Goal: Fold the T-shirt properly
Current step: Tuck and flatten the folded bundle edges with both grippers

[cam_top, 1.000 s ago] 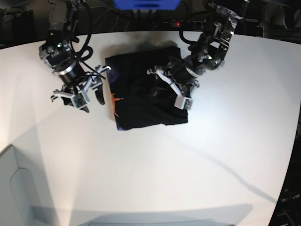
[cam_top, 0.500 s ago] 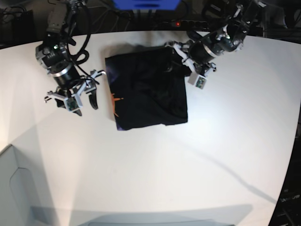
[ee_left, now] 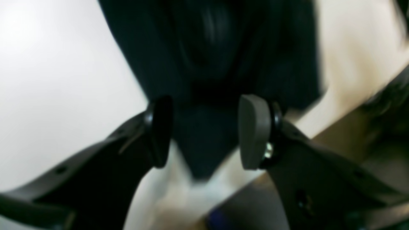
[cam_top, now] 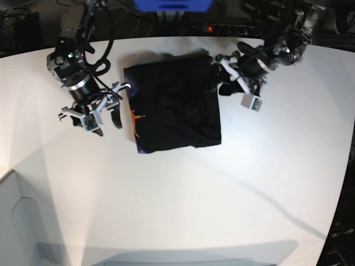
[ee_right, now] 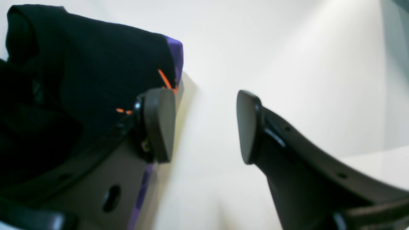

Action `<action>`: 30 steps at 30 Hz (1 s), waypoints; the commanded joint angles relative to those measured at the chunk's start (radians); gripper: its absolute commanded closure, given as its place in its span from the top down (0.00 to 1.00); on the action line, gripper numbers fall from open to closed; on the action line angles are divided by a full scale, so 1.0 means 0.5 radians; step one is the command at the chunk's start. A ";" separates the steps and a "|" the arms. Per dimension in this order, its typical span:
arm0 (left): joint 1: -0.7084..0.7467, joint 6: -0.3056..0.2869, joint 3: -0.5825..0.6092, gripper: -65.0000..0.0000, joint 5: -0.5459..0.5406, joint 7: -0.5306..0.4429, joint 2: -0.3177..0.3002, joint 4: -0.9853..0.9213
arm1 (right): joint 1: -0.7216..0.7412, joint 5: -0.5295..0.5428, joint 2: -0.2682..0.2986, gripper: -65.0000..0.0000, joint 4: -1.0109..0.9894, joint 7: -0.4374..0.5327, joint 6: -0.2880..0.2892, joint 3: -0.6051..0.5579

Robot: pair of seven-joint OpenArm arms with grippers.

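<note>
The black T-shirt (cam_top: 172, 102) lies folded into a rough square on the white table (cam_top: 183, 199), with an orange mark (cam_top: 135, 116) at its left edge. My left gripper (cam_top: 233, 83) hovers at the shirt's upper right corner. In the blurred left wrist view it (ee_left: 204, 131) stands open, with dark cloth (ee_left: 211, 48) beyond the fingers and nothing pinched. My right gripper (cam_top: 105, 119) is just left of the shirt, open over bare table. Its wrist view (ee_right: 206, 127) shows the shirt (ee_right: 83, 64) and orange mark (ee_right: 164, 80) beside the left finger.
A blue object (cam_top: 172, 4) and dark cables lie past the table's back edge. A pale grey panel (cam_top: 16, 221) fills the lower left corner. The table's curved right edge (cam_top: 346, 183) drops into darkness.
My left gripper has lifted off the middle of the shirt and swung right to its upper right corner. The right gripper shifted slightly beside the left edge. The shirt kept its shape.
</note>
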 commanded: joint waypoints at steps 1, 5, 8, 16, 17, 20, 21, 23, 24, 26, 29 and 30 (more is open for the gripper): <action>-0.069 -0.010 -0.011 0.49 -0.079 -0.029 0.014 0.039 | 0.011 0.037 0.003 0.48 0.034 0.048 0.009 0.002; -0.262 0.002 -0.008 0.49 -0.103 -0.044 0.134 0.023 | 0.005 0.037 0.003 0.48 0.034 0.042 0.009 -0.001; -0.394 0.005 -0.002 0.49 -0.073 -0.026 0.260 -0.053 | -0.001 0.037 0.006 0.48 0.034 0.039 0.009 -0.001; -0.511 0.005 0.363 0.49 0.115 -0.026 0.379 -0.330 | -0.007 0.037 0.003 0.48 0.034 0.036 0.009 -0.001; -0.499 0.005 0.394 0.49 0.133 -0.026 0.370 -0.323 | -0.007 0.037 0.003 0.48 0.034 0.036 0.009 0.002; -0.428 0.005 0.468 0.49 0.130 -0.023 0.287 -0.317 | -0.007 0.037 0.006 0.48 0.034 0.036 0.009 0.002; -0.397 0.005 0.477 0.49 0.127 -0.023 0.223 -0.287 | -0.007 0.037 0.006 0.48 0.034 0.036 0.009 0.005; -0.327 -0.004 0.483 0.49 0.127 -0.023 0.128 -0.216 | -0.007 0.037 0.006 0.48 0.034 0.036 0.009 0.005; -0.284 -0.004 0.468 0.49 0.127 -0.023 0.073 -0.176 | -0.007 0.037 0.006 0.48 0.034 0.036 0.009 0.005; -0.220 -0.001 0.462 0.49 0.139 -0.023 -0.062 -0.093 | -0.004 0.037 0.006 0.48 0.034 0.036 0.009 0.005; -0.152 0.005 0.462 0.49 0.127 -0.026 -0.283 -0.023 | 0.008 0.037 0.003 0.48 0.034 0.036 0.009 0.002; -0.127 0.008 0.456 0.49 0.127 -0.035 -0.345 -0.020 | 0.008 0.037 0.003 0.48 0.034 0.036 0.009 0.002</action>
